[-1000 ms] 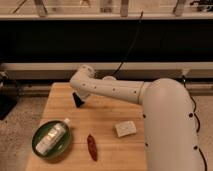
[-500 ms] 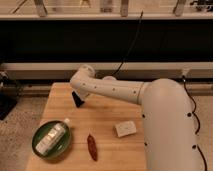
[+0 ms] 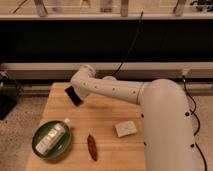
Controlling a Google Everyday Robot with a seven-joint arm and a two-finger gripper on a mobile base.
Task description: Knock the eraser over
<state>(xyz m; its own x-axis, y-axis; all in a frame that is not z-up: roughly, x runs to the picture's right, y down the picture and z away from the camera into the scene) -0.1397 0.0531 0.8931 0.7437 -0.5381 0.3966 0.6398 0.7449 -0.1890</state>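
The arm has hardly moved in the last second. Its gripper [image 3: 79,91] is at the far left part of the wooden table [image 3: 107,117], right against the eraser [image 3: 73,95]. The eraser has turned a tiny bit with the gripper, above the table. I cannot tell if the push has started yet.

I cannot tell if the gripper is squeezed or let go.

Nearer, a white bottle [image 3: 50,139] lies in a green bowl [image 3: 63,149], beside a reddish pepper [image 3: 92,147] and a whitish block [image 3: 125,128]. I can read no words anywhere.
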